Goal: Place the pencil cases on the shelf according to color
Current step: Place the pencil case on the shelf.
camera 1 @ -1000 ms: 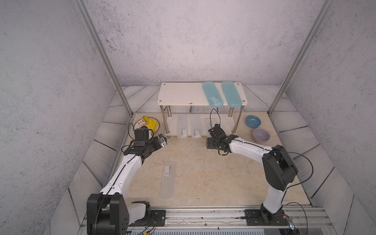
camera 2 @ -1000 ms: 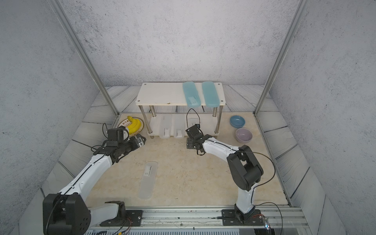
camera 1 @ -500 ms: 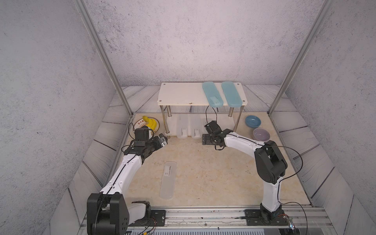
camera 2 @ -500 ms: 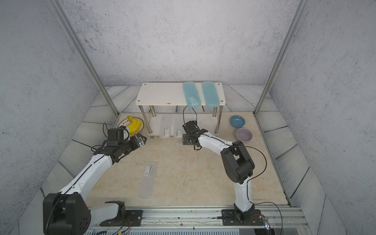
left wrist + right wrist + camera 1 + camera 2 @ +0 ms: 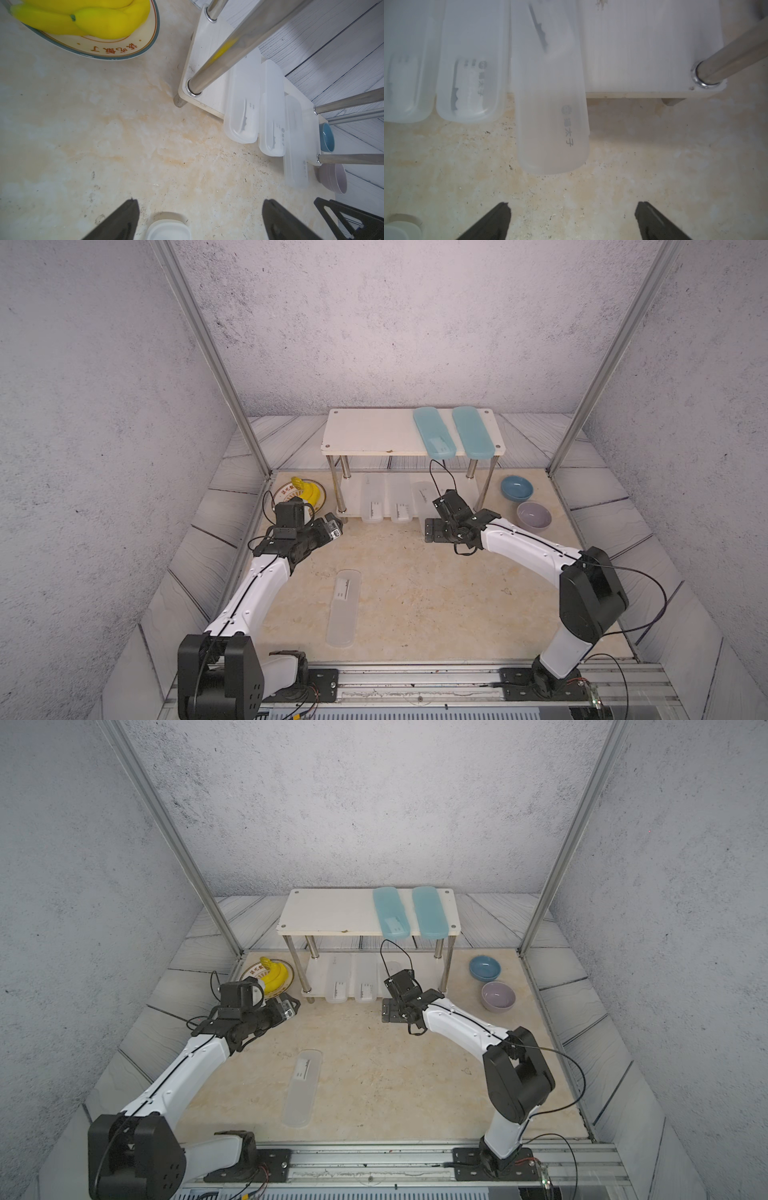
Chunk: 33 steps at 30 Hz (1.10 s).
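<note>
Chrome legs (image 5: 733, 60) of the shelf (image 5: 365, 435) flank its lower board, where three frosted cases (image 5: 372, 504) lie side by side, the third case (image 5: 552, 124) jutting over the front edge. Two teal cases (image 5: 432, 437) lie on top; a fourth frosted case (image 5: 343, 608) lies on the table (image 5: 415, 593). The right gripper (image 5: 572, 204) gapes empty just short of the jutting end; the left gripper (image 5: 199, 202), also spread and empty, hovers near a plate (image 5: 116, 51) of bananas (image 5: 93, 22). A blue bowl (image 5: 516, 488) and lilac bowl (image 5: 533, 515) sit empty beside the shelf.
</note>
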{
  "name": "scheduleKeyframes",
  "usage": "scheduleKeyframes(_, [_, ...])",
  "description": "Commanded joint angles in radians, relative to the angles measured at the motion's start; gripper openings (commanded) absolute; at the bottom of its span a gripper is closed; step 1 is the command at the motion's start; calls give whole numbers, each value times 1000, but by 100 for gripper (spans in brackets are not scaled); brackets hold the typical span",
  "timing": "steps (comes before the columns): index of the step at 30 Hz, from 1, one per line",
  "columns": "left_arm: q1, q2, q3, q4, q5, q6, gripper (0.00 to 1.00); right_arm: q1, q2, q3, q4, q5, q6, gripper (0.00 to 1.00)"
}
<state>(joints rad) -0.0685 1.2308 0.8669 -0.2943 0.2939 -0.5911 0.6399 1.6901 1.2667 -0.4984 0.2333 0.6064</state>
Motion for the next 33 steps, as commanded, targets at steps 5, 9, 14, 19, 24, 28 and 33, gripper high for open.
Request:
scheduleKeyframes(5, [-4, -17, 7, 3, -4, 7, 99, 15, -123, -163, 23, -31, 49, 90])
scheduleKeyframes(9, [-4, -14, 4, 10, 2, 3, 99, 15, -139, -233, 68, -53, 68, 53])
scheduleKeyframes(14, [-5, -11, 2, 9, 5, 2, 99, 13, -38, -192, 90, -58, 69, 32])
scheduleKeyframes(19, [-6, -8, 4, 8, 4, 4, 99, 8, 86, -99, 137, -67, 56, 27])
scheduleKeyframes(24, [-7, -4, 3, 9, 1, 7, 99, -8, 189, 18, 136, -64, 27, 25])
scheduleKeyframes(28, [-8, 15, 3, 17, 14, 2, 99, -19, 252, 93, 129, -66, 1, 24])
scheduleKeyframes(33, [-7, 38, 15, 8, 27, 3, 99, -32, 309, 177, 106, -41, -17, 24])
